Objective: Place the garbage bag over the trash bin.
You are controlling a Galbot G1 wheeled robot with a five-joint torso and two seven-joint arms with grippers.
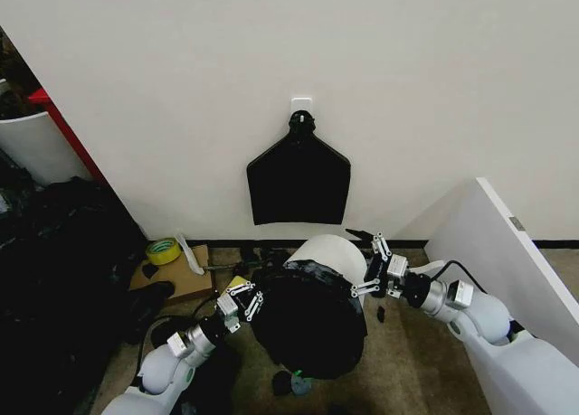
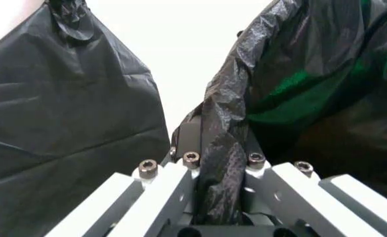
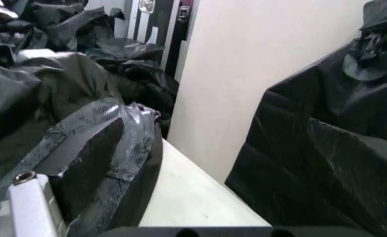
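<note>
1. Pinching a fold of the glossy, crinkled black plastic garbage bag, the left gripper sits at its left edge.
2. The bag partly sheathes the round white plastic trash bin, tipped near the wall.
3. The right gripper meets the bag's right edge; it is open, not gripping.

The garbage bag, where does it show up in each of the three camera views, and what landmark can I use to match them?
Head view: the garbage bag drapes over the trash bin, low centre, between the left gripper and right gripper.
Left wrist view: its bunched edge runs between the fingers.
Right wrist view: it wraps the fingertip beside the bin wall.
Shared landmark: the fan-shaped black sheet on the wall.
</note>
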